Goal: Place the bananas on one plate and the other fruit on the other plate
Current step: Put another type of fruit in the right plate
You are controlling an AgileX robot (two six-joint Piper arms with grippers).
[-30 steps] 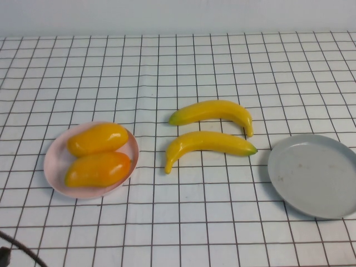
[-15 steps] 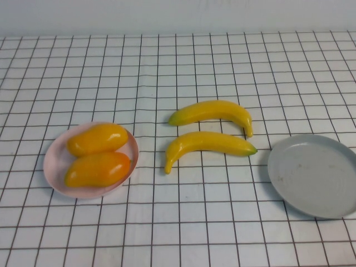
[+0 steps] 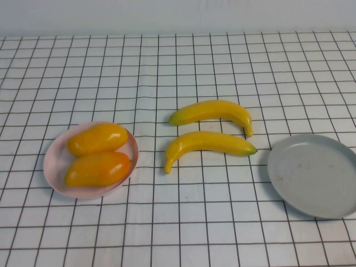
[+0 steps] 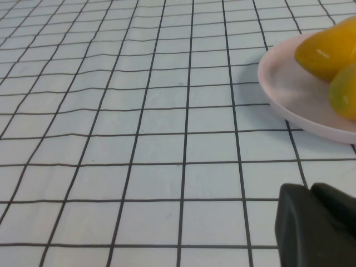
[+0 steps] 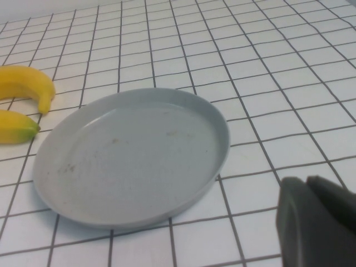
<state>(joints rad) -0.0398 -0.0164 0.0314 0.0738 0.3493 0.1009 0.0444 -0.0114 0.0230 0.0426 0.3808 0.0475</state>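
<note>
Left gripper and right gripper sit off the surface's near edge; their fingers are shut, holding nothing. Mangoes fill the pink plate near the left edge. The grey-blue plate at the right edge is empty; the bananas lie mid-surface beside it. Glossy, curved, they could slip a pinch. No writing visible.

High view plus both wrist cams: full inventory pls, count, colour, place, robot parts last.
bananas: 2, yellow with greenish tips, on the cloth mid-table, one behind the other, between the plates.
mangoes: 2, orange-yellow, side by side on the pink plate.
pink plate: 1, pale pink, robot's left side.
grey-blue plate: 1, pale grey-blue, holds nothing, robot's right side.
tablecloth: 1, white with black grid, covers the table.
left gripper: black, low near the pink plate, only in its wrist view.
right gripper: black, low near the grey-blue plate, only in its wrist view.
</note>
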